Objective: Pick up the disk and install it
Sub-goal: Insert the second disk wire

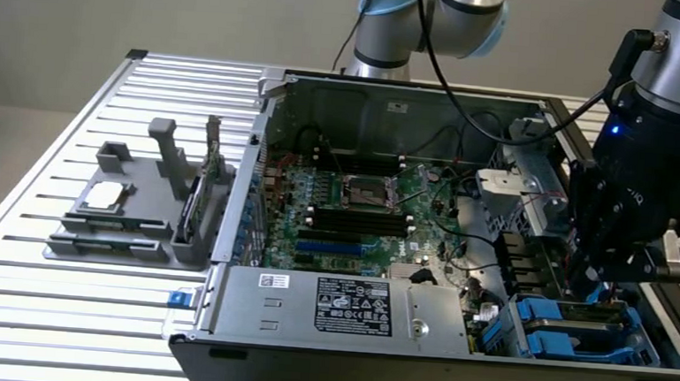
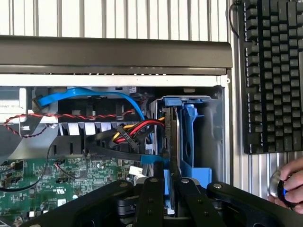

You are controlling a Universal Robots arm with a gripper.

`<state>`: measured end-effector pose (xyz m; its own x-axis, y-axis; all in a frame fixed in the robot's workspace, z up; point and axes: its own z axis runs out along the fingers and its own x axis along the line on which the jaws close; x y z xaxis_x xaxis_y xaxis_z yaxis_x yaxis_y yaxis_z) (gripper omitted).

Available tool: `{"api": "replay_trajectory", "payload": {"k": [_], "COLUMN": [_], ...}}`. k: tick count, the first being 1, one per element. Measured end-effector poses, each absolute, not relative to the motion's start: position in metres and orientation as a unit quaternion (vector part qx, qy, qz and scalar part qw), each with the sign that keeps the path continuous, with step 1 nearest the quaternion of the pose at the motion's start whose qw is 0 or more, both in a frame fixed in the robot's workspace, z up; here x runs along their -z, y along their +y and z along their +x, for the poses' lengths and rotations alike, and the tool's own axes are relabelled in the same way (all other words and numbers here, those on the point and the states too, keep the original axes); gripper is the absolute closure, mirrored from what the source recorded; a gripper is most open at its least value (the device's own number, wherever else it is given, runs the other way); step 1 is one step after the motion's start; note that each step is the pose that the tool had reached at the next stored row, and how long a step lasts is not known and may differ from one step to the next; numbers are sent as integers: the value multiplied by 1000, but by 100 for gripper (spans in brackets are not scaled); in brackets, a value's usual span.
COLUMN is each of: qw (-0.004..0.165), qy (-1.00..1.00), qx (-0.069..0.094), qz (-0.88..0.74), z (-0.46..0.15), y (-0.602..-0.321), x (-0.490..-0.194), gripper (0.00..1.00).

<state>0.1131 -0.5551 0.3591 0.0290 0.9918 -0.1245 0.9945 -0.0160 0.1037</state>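
The disk [image 2: 172, 142] stands on edge in the wrist view, a thin dark slab with its blue carrier beside it, partly down inside the blue drive bay [image 2: 201, 137] at the corner of the open computer case. My gripper [image 2: 169, 183] is shut on the disk's near edge, one black finger on each face. In the exterior view the gripper [image 1: 596, 279] hangs over the bay [image 1: 568, 333] at the case's front corner, on the exterior view's right, and the disk itself is mostly hidden behind the fingers.
Red, yellow and black cables [image 2: 130, 132] and a blue cable [image 2: 94, 94] lie close beside the bay. The motherboard [image 1: 351, 209] and grey power-supply box [image 1: 345, 306] fill the case. A grey fixture [image 1: 120, 212] stands at the exterior view's left. A keyboard [image 2: 274, 71] and a hand [image 2: 289, 189] are outside the case.
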Motion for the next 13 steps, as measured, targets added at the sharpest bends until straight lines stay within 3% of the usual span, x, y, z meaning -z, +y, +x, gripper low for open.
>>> {"api": "replay_trajectory", "payload": {"k": [4, 7, 13], "qw": [81, 81, 81], "qy": [698, 699, 700], "qx": [8, 8, 8], "qz": [712, 711, 709], "z": [113, 112, 112], "y": [-555, -555, -554], "x": [-359, -360, -363], "gripper": [80, 67, 67]}}
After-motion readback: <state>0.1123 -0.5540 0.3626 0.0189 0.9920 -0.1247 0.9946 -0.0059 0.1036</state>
